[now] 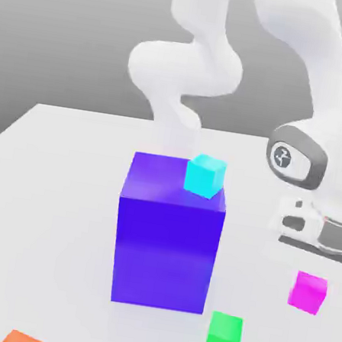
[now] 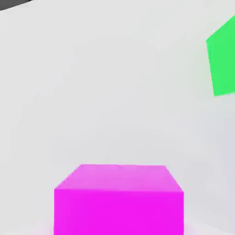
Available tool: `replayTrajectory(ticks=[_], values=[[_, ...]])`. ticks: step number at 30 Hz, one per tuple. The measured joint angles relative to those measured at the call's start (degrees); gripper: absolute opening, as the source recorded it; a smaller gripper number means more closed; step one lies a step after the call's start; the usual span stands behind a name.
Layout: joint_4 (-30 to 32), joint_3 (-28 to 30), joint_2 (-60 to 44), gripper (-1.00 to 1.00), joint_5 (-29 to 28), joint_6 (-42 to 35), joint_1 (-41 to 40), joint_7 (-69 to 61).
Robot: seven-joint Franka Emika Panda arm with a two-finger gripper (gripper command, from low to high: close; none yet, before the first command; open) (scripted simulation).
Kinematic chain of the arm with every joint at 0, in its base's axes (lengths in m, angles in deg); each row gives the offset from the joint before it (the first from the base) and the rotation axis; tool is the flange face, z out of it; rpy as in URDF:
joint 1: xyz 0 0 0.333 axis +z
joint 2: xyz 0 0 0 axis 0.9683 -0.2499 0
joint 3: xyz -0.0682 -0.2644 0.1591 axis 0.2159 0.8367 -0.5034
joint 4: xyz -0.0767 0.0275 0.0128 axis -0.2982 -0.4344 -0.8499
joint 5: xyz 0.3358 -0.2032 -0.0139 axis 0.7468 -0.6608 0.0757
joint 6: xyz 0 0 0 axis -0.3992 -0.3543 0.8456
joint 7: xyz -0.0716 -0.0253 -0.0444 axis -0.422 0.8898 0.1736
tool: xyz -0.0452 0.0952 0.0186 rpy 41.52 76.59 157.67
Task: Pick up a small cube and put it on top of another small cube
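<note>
Towering blue-violet block (image 1: pixel 166 243): cyan cube (image 1: pixel 205 176) borne near its edge. White Panda gripper (image 1: pixel 310 283): empty, apparently hovering above the magenta cube (image 1: pixel 308 293) beneath the hand, not yet secured for lifting. Green cube (image 1: pixel 223 338): set apart, leaving its top accessible.

Bright, diffuse illumination of a pale tabletop (image 1: pixel 67 213).
Around the blue-violet block (image 1: pixel 166 243), shadows were barely perceptible; its top appeared slightly lighter than its front, which carried a soft, paler band. Behind it, the grey background darkened downward, and the white arm (image 1: pixel 186 64) looked washed out.
</note>
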Motion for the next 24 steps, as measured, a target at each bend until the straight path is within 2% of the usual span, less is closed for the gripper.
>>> replayTrajectory(ticks=[24], values=[[0.3,-4.06,4.14,-1.0,2.22,-3.66,-13.67,-58.49]])
